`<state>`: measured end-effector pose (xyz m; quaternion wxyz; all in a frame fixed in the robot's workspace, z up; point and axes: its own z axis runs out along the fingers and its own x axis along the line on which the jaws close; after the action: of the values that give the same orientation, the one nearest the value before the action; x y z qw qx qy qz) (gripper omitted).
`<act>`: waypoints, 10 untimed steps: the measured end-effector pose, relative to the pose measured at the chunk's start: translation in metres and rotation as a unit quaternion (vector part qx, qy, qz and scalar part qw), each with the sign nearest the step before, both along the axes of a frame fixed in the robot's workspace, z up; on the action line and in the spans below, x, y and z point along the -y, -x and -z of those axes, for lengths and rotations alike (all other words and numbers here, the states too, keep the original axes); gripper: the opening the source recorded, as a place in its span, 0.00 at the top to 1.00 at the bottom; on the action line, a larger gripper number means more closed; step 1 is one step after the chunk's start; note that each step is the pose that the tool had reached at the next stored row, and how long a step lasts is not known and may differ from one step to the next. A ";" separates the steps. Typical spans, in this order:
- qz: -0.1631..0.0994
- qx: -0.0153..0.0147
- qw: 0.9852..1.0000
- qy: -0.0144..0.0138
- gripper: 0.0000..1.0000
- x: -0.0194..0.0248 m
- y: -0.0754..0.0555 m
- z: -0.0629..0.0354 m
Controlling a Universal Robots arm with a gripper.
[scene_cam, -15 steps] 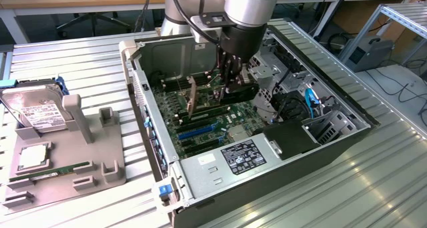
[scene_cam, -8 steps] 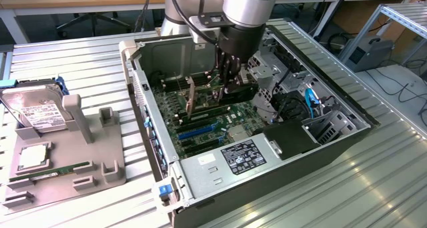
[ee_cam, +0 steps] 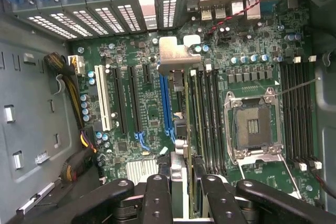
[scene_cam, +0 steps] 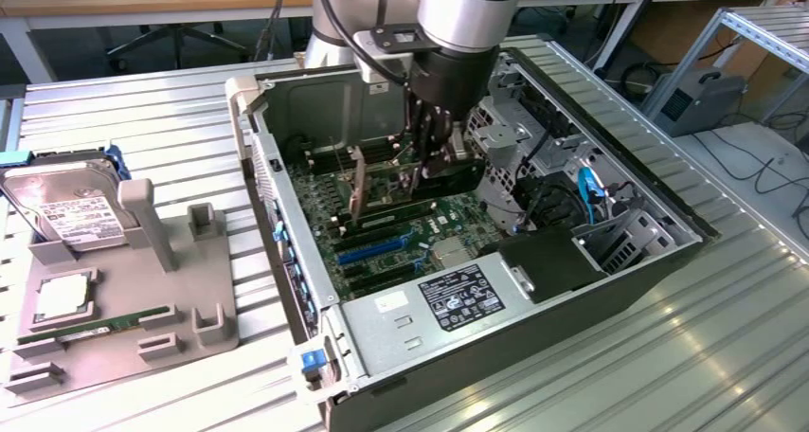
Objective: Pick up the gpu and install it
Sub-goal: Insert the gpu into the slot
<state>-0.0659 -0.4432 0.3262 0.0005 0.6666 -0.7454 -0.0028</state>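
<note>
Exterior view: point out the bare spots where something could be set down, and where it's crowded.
Free: the ribbed metal table between the grey holder tray and the open computer case, and the table's near corner at the exterior view's right. Crowded: inside the case, where the gripper holds the gpu upright over the motherboard; the tray carries a hard drive.

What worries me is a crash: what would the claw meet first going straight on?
The claw grips the gpu edge-on, so the card's lower edge would probably land first on the motherboard, at or beside the blue slot; depth is unclear.
</note>
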 end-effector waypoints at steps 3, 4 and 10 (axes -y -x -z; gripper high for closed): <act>0.000 0.000 1.000 0.000 0.73 0.0003 0.001 0.0002; 0.000 0.000 1.000 0.000 0.73 0.0005 0.001 0.0002; 0.000 0.000 1.000 0.000 0.73 0.0021 0.003 0.0006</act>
<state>-0.0688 -0.4453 0.3256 0.0005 0.6666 -0.7454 -0.0028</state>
